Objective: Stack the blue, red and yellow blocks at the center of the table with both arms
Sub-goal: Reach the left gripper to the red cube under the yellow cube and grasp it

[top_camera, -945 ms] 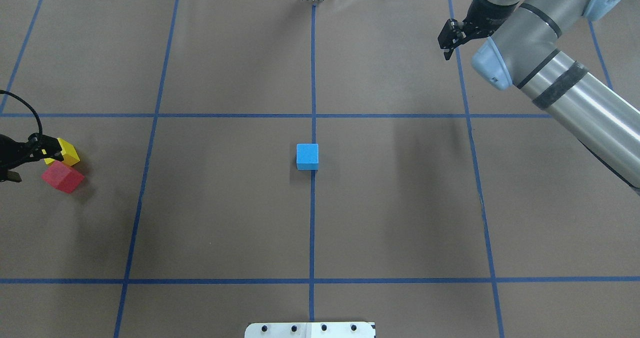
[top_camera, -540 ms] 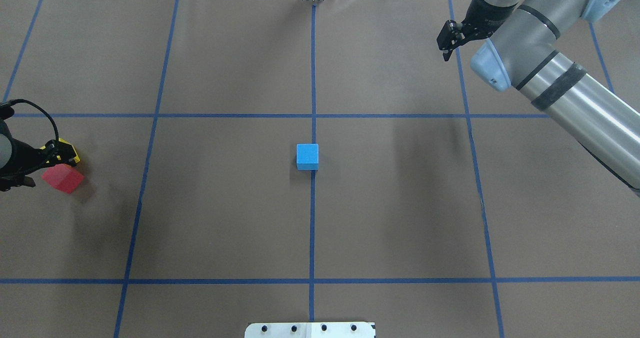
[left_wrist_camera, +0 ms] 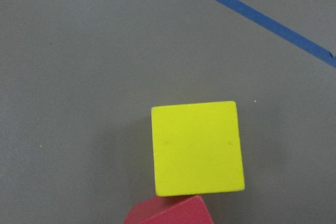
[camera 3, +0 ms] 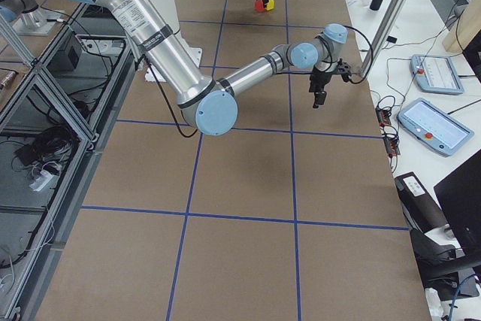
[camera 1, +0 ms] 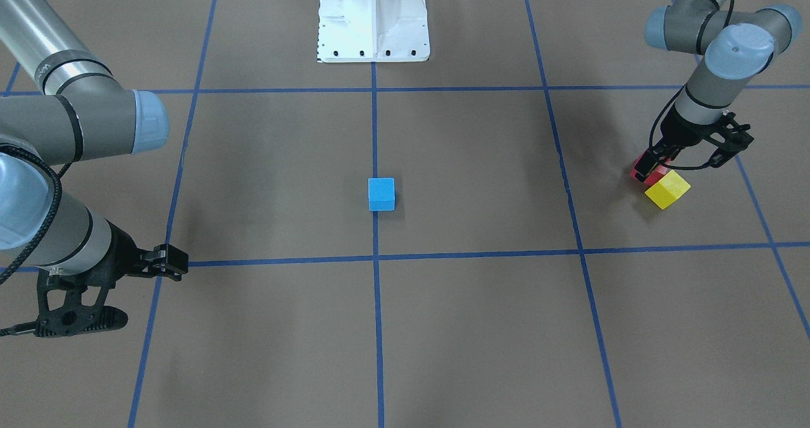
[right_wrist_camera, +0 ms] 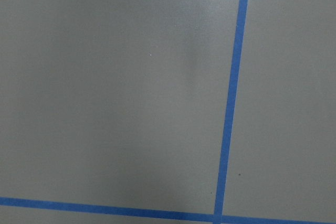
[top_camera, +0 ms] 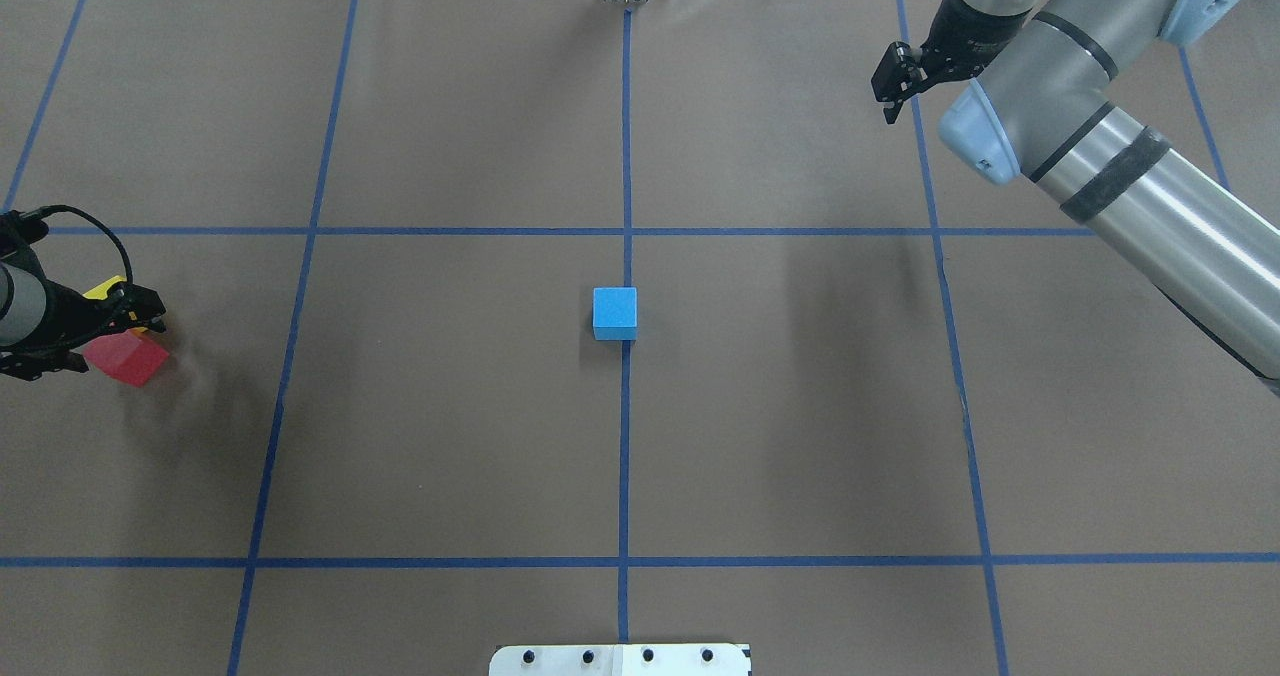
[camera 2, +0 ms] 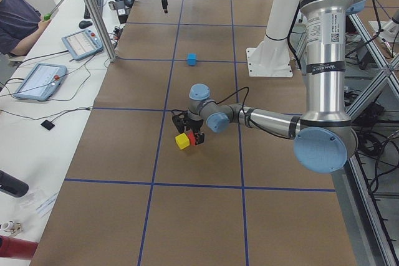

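- The blue block (top_camera: 614, 313) sits alone on the table (top_camera: 450, 436), at the centre of the overhead view, on the vertical tape line (top_camera: 626, 156).
- The red block (top_camera: 126, 359) and yellow block (camera 1: 667, 189) lie just beside each other at the left edge of that view, well apart from the blue one.
- The left gripper (camera 1: 647, 166) hangs over the red block, partly covering it in the front-facing view. Its jaws are apart.
- The right gripper (top_camera: 890, 104) hovers at the upper right of the overhead view, far from all three blocks. How its jaws stand I cannot tell.
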`<action>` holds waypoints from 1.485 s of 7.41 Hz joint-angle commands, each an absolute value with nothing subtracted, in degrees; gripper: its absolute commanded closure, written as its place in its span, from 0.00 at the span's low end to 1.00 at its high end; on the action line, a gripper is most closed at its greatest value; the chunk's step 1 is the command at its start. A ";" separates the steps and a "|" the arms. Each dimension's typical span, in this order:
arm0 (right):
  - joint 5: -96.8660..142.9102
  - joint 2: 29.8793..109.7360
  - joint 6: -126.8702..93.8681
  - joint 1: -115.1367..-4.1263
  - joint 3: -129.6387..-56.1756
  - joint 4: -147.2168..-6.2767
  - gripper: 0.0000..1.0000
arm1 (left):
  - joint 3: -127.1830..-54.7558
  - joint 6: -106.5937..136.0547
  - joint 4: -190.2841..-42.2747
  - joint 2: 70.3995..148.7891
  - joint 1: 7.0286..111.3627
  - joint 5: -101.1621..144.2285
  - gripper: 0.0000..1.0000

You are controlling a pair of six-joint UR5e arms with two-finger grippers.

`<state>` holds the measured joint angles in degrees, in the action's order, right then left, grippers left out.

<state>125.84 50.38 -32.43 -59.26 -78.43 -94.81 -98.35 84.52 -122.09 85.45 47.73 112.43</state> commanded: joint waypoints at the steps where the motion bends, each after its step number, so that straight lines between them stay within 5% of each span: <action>1: 125.68 50.45 -32.43 -59.24 -78.49 -94.75 0.00 | -97.91 84.46 -122.52 85.52 47.72 112.59 0.01; 3: 125.51 50.54 -32.34 -59.24 -78.49 -94.83 0.00 | -98.09 84.46 -122.43 85.34 47.38 112.41 0.02; 4: 125.51 50.54 -32.43 -59.15 -78.49 -94.83 0.00 | -98.09 84.98 -122.34 85.34 47.11 112.41 0.16; 6: 125.51 50.54 -32.52 -58.98 -78.66 -94.83 0.00 | -98.43 86.05 -122.17 85.25 47.02 112.32 0.89; 7: 125.51 50.45 -32.52 -58.97 -78.84 -94.83 0.00 | -99.83 85.87 -121.82 84.82 47.02 112.59 1.00; 11: 125.59 50.71 -32.52 -59.06 -78.84 -94.83 0.00 | -117.03 75.02 -105.04 85.69 47.02 112.32 1.00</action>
